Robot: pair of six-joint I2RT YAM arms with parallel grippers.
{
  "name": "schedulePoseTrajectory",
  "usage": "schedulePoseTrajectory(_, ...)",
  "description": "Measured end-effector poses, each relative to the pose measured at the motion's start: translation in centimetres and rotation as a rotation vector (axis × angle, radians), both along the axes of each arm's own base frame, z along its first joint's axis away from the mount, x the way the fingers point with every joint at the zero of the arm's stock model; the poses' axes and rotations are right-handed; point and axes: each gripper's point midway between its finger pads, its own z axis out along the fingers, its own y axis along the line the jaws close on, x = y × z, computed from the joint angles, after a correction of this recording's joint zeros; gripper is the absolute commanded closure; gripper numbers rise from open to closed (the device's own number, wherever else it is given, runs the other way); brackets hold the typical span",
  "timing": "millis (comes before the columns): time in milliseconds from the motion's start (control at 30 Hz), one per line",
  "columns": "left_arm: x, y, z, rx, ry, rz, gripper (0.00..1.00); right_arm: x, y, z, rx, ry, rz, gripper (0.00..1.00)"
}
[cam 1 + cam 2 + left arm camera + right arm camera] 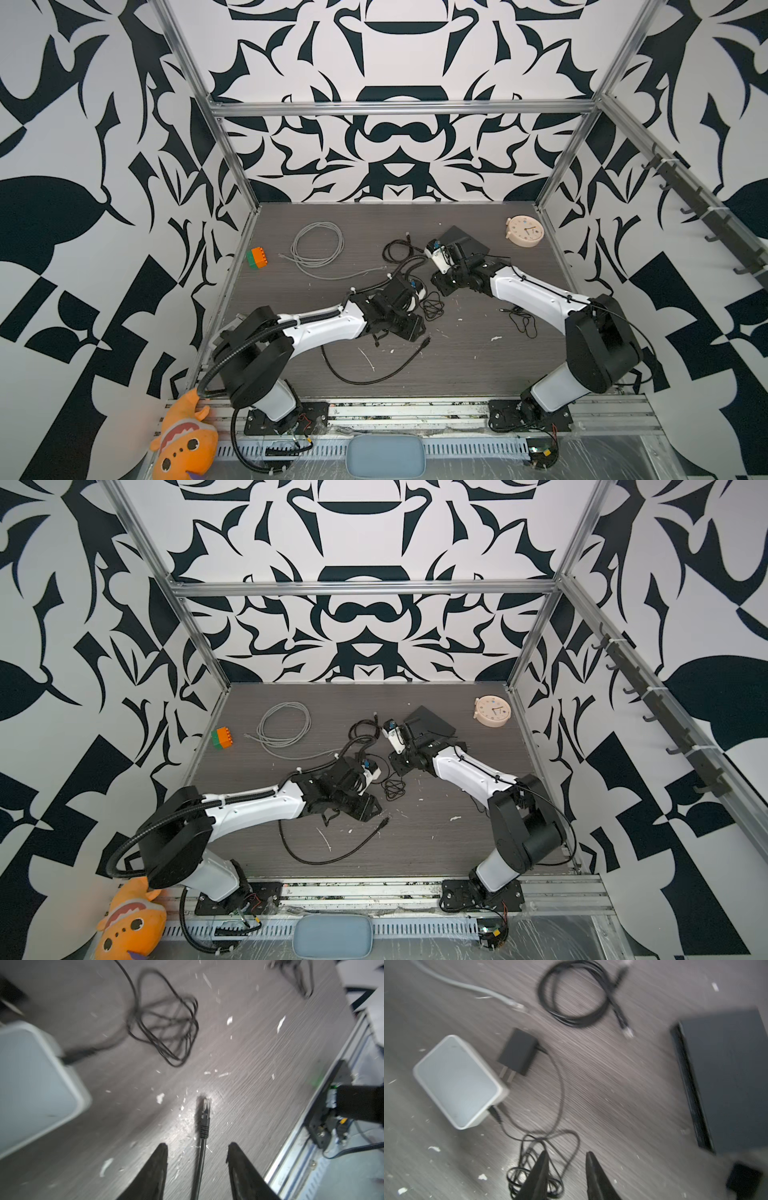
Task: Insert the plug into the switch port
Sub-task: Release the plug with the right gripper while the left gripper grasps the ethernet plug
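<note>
Straddling the black cable just behind the plug, your left gripper stands apart, unclamped | plug lies near white box | your right gripper apart, empty, between white box and switch.

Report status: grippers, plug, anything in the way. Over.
Left gripper open, cable between fingers, no grip. Right gripper open, empty. Plug on table, in no port. Loose cord by right gripper.

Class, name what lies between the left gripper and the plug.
The left wrist view shows only a black cable, running between the open jaws of the left gripper to the plug, over flecked table.
</note>
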Motion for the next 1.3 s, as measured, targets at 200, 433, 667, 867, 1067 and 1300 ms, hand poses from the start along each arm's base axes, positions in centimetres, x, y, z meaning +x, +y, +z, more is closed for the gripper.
schedulePoseTrajectory(200,-2.5,-0.8,-3.1,0.084,0.012,-0.049,0.49,-0.8,-3.8,-1.6,-0.010,0.079,-0.142,0.65)
schedulePoseTrajectory(433,-2.8,-1.0,-4.4,0.134,-0.006,-0.054,0.60,-1.5,-4.4,-1.5,-0.005,0.089,-0.160,0.65)
schedulePoseTrajectory(667,-2.5,-1.0,-4.7,0.162,-0.037,-0.069,0.67,-1.7,-4.7,-0.9,0.003,0.077,-0.165,0.65)
schedulePoseTrajectory(867,-2.5,-0.8,-4.8,0.180,-0.056,-0.092,0.66,-2.1,-4.9,-0.6,0.004,0.084,-0.163,0.65)
schedulePoseTrajectory(1067,-2.7,-0.8,-4.8,0.200,-0.082,-0.112,0.62,-2.1,-5.0,0.0,0.006,0.066,-0.161,0.65)
schedulePoseTrajectory(1300,-2.5,-0.5,-5.1,0.257,-0.136,-0.102,0.72,-1.9,-6.1,-0.1,0.000,0.075,-0.189,0.65)
